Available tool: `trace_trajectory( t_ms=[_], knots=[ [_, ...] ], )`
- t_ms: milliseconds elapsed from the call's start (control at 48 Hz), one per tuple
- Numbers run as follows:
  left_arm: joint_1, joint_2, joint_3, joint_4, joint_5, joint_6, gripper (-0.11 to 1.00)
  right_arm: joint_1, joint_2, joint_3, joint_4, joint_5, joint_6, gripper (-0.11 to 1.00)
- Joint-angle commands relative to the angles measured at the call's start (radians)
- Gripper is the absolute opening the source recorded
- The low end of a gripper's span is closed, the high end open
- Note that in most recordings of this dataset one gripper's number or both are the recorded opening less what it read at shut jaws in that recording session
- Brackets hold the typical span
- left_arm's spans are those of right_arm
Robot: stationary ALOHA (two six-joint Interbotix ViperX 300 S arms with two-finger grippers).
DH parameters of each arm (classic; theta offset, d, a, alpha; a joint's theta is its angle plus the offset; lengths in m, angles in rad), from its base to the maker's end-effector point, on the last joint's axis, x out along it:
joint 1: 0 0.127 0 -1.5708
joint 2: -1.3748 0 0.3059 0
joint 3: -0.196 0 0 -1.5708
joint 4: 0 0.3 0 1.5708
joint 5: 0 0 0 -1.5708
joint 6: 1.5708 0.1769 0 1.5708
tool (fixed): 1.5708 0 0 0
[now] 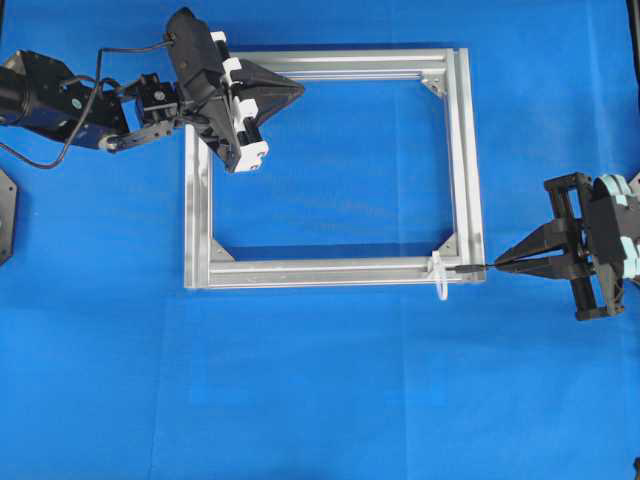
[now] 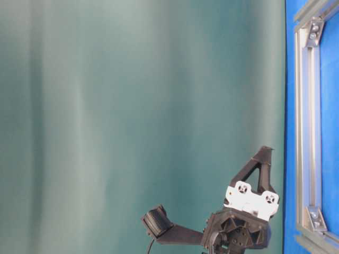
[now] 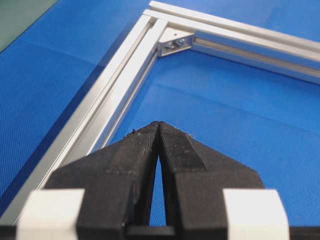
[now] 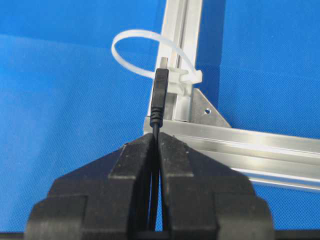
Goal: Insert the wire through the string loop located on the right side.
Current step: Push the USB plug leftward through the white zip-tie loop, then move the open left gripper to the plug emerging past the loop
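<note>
Wire (image 4: 159,95) pinched in closed right fingers (image 4: 176,155), left fingers (image 3: 175,150) closed, empty

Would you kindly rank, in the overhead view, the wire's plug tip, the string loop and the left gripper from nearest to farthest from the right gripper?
1. The wire's plug tip, sticking out just left of the right gripper, whose fingers pinch the wire.
2. The string loop, a little farther left, at the frame's lower right corner.
3. The left gripper, far across at the frame's upper left.
</note>
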Motion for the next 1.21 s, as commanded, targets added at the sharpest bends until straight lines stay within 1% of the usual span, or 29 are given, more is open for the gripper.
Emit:
trace_trajectory(
  t_ms=[0,125,333,458,562,937,1083,1187],
  knots=[
    [-0.002,-0.031,-0.011,0.002,-0.006,0.000,0.00,-0.003,0.021,-0.018,0.002,-0.037,0.003,-0.03],
    [0.000,-0.031,-0.011,0.002,-0.006,0.000,0.00,0.002,0.091,-0.034,0.003,-0.106,0.005,-0.03],
    [0.000,-0.031,-0.009,0.002,-0.006,0.000,0.00,0.003,0.233,-0.092,0.015,-0.212,0.006,-0.03],
    [-0.002,-0.031,-0.011,0.002,-0.005,0.000,0.00,0.003,0.305,-0.138,0.017,-0.241,0.006,-0.03],
    [0.000,-0.031,-0.009,0.003,-0.006,0.000,0.00,0.003,0.344,-0.170,0.018,-0.242,0.006,-0.03],
    [-0.008,-0.032,-0.005,0.002,-0.006,0.000,0.00,0.003,0.347,-0.173,0.023,-0.242,0.006,-0.03],
    [-0.035,-0.031,-0.003,0.003,-0.008,0.000,0.00,0.003,0.347,-0.172,0.023,-0.241,0.006,-0.03],
    [-0.081,-0.032,0.006,0.003,-0.008,-0.002,0.00,0.003,0.347,-0.170,0.023,-0.241,0.006,-0.03]
  ],
)
